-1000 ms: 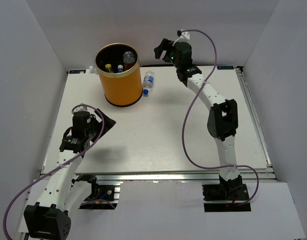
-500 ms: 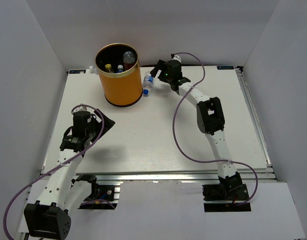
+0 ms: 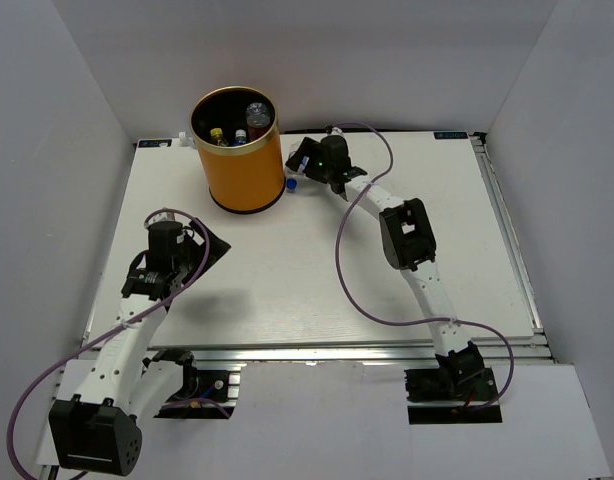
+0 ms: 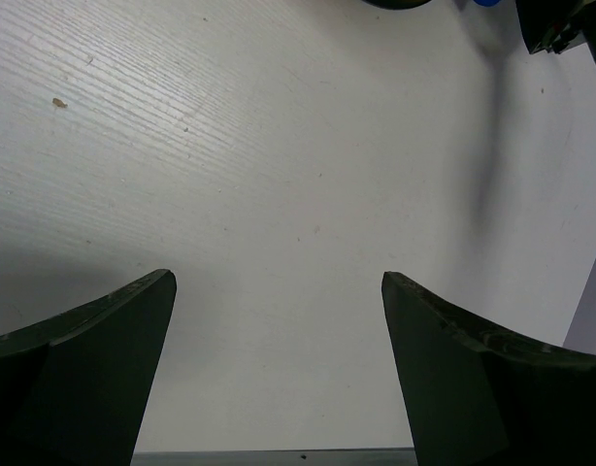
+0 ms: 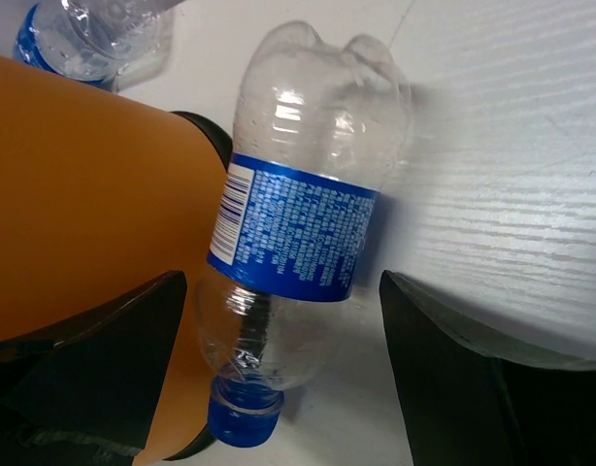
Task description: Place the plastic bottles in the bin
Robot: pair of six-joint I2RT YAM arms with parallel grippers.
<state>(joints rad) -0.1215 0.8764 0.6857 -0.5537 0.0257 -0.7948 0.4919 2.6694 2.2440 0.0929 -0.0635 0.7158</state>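
The orange bin (image 3: 237, 165) stands at the far left with several bottles inside it, among them a yellow-capped one (image 3: 217, 133) and a clear one (image 3: 257, 113). One clear bottle with a blue label (image 5: 296, 228) lies on the table against the bin's base, its blue cap (image 3: 291, 185) towards me. My right gripper (image 3: 301, 166) is open and low over this bottle. In the right wrist view (image 5: 283, 388) its fingers stand either side of the neck, the left one by the bin wall (image 5: 84, 194). My left gripper (image 3: 209, 252) is open and empty over bare table (image 4: 279, 369).
A second clear, blue-labelled shape (image 5: 89, 34) shows past the bin's edge in the right wrist view; I cannot tell if it is a reflection. White walls close in the table on three sides. The right arm's purple cable (image 3: 352, 260) loops over the table's middle.
My right arm has swung left and come down from above the table's back edge onto the bottle beside the bin. The left arm and the bottle have not moved.
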